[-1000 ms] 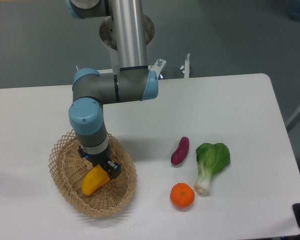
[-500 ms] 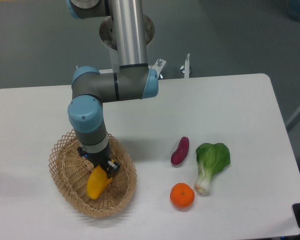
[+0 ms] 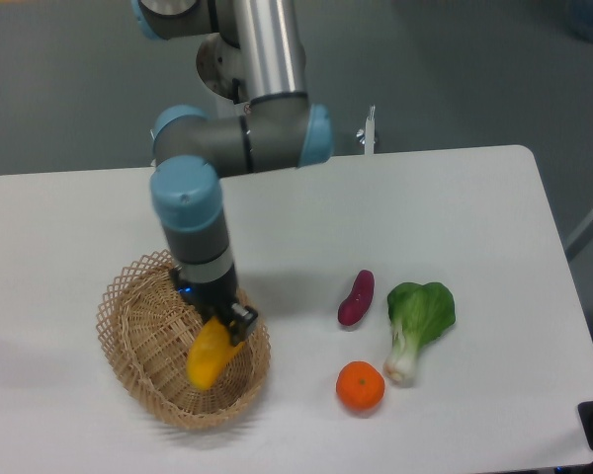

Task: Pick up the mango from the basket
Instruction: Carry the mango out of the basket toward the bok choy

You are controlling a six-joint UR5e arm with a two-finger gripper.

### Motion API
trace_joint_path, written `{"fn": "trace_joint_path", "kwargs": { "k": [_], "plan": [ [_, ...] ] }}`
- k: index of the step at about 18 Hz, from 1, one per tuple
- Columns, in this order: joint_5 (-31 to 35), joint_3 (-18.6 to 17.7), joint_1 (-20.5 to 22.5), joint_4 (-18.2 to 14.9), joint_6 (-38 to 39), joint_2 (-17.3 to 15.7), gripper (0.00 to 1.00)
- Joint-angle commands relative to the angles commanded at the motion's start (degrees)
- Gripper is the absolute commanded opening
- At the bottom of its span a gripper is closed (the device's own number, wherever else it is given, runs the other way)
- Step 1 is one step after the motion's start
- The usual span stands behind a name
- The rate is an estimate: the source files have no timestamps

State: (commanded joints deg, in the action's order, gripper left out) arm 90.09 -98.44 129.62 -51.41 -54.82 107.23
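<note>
And here it is: the gripper has the mango clamped by its upper end, down in the lower left of the frame. The fruit hangs tilted, blunt lower end pointing down and a little left, over the right half of the basket. Gripped near one tip like that, the long yellow body dangles below the fingers rather than sitting level, which is why it droops as it does.

Whether the low end is fully clear of the wicker floor is hard to call from this angle; it looks lifted, or very nearly. The arm reaches down from the top of the frame, wrist almost vertical above the basket's right rim, a sensible line for pulling straight up past the lattice edge.

Off to the right on the white table, well apart from the action, sit the purple eggplant piece, the green bok choy and the round orange, none in the way.

The pick looks almost complete; my worry is the end grip letting the mango swing or slip.
</note>
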Motion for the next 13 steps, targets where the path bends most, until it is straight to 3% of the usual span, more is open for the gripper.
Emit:
{"fn": "trace_joint_path", "kwargs": {
  "k": [3, 8, 13],
  "plan": [
    [0.00, 0.09, 4.57, -0.88, -6.33, -1.06, 0.59],
    [-0.88, 0.09, 13.36, -5.27, -18.46, -3.17, 0.59],
    [-2.37, 0.09, 19.70, -6.24, -29.71, -3.96, 0.59]
  ]
}}
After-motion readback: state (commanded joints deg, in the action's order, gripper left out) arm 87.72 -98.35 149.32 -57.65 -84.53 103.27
